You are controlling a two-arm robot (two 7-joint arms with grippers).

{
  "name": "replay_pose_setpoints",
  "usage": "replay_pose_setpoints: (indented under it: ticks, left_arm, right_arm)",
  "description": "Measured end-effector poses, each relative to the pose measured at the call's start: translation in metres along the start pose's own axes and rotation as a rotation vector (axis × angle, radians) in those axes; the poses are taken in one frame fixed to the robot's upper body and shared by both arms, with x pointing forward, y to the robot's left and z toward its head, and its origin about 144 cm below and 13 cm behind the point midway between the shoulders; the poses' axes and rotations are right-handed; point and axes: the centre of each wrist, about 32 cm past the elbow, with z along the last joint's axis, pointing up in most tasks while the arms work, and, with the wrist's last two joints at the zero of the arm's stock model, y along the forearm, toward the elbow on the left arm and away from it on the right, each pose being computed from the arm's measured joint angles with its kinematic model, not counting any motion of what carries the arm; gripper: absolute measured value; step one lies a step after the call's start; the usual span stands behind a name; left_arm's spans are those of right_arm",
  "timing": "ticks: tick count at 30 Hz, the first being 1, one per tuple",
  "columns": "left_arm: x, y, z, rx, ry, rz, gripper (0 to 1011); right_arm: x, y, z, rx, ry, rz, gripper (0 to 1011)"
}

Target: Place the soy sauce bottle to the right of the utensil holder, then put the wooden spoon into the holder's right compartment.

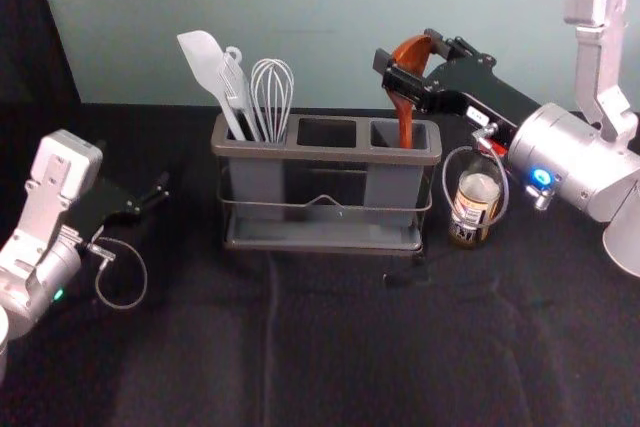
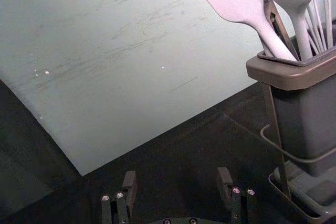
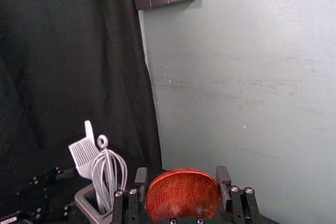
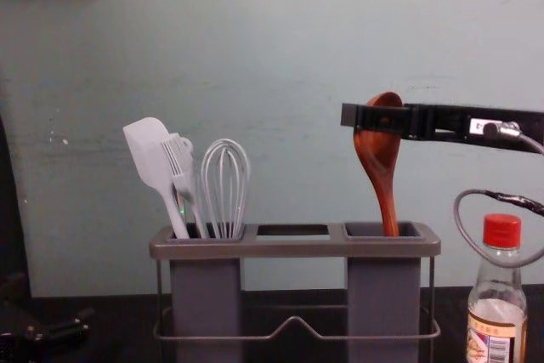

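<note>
I've got the spoon (image 4: 378, 150) in my right pincer (image 3: 182, 174), which is clamped on the bowl, one finger to either side of it. The spoon runs close to upright, bowl at the top and leaning slightly to the left in the chest view, with the handle pointing down from the pincer into the right compartment (image 4: 382, 286) of the holder (image 4: 293, 248). My right pincer reaches in from the right, crossing that long axis, and is by far the nearer one, so the job is its alone. The compartment lies below it, so I judge the next move is to ease down along the handle's line, then let go. Dragging sideways on release could tip the bowl or nudge the rim. The bottle (image 4: 501, 295) stands upright just to the right of the holder, so that part looks done. My left pincer (image 2: 177, 182) is parked off the holder's left side, fingers spread apart
</note>
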Motion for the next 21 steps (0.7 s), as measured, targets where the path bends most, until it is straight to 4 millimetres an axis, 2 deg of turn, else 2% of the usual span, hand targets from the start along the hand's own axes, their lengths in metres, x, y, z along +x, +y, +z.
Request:
replay_pose_setpoints:
  ticks: [21]
  left_arm:
    - [0.0,0.0,0.0,0.0,0.0,0.0,1005]
  right_arm:
    - [-0.002,-0.017,0.0,-0.089,0.007,-0.003,814]
